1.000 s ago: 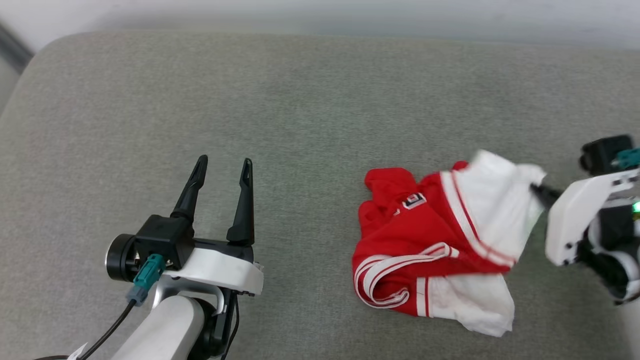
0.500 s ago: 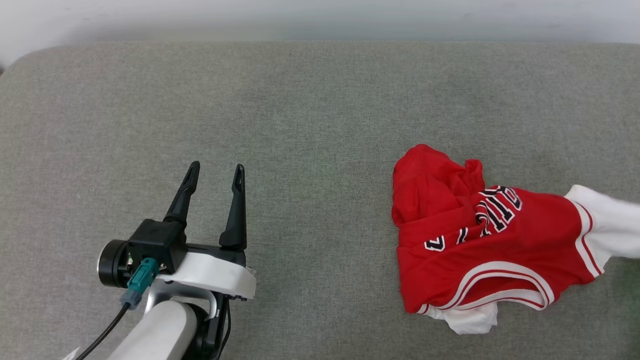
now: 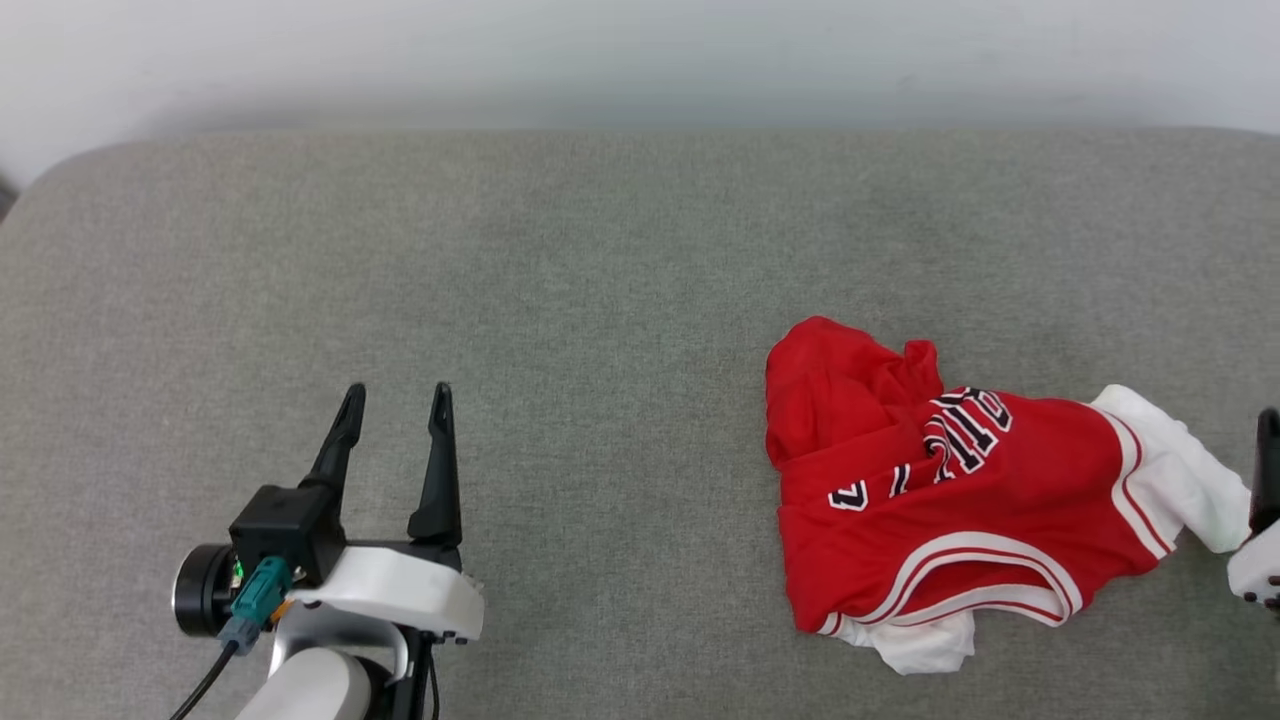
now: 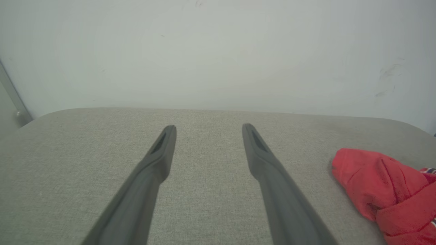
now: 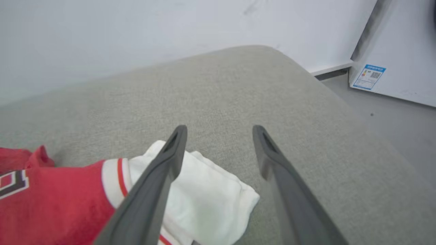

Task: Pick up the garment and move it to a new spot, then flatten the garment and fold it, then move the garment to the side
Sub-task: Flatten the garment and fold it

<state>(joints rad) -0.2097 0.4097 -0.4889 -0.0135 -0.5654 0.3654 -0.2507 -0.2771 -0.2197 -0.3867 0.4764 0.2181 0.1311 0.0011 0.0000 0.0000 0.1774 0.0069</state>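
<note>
Garment [image 3: 950, 500] set down crumpled, left gripper [image 3: 396, 392] and right gripper [image 5: 219, 128] both spread empty; flattening, folding, shifting aside undone.

A plain indoor room, homelike but bare: a wide grey fabric cushion [image 3: 600, 250] with rounded corners stands against a scuffed white wall [image 4: 218, 51], and beside it are a grey floor [image 5: 395, 119] and a white cabinet [image 5: 405, 37] bearing a blue label [image 5: 369, 76].

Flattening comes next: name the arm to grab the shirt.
Likely right. The right end effector, open, sits over the garment at its white sleeve; the left end effector is open but far off.
</note>
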